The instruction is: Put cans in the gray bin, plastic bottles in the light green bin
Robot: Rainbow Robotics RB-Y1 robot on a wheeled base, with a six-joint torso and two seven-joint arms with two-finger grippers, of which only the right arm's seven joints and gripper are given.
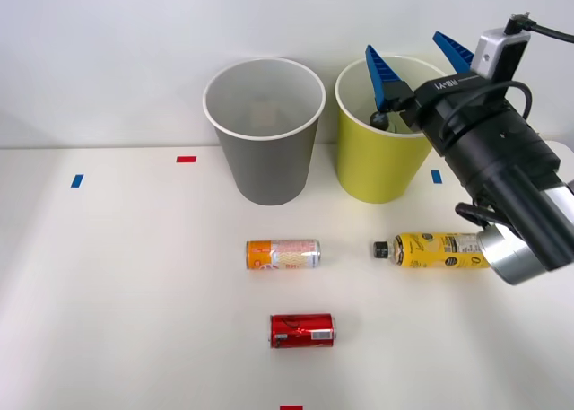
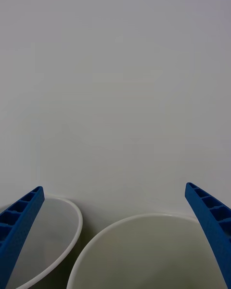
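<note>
Now my tool point(image 1: 417, 65) hangs spread wide and empty over the lime bin point(image 1: 381, 168). Toward the tabletop's right edge lies the yellow-label bottle point(image 1: 435, 249): probably light, smooth, roll-prone; grip mid-body.

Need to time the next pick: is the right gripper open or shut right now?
Open. The right gripper hangs over the light green bin with its blue jaws spread wide apart and nothing between them; the wrist view shows them at opposite corners.
</note>
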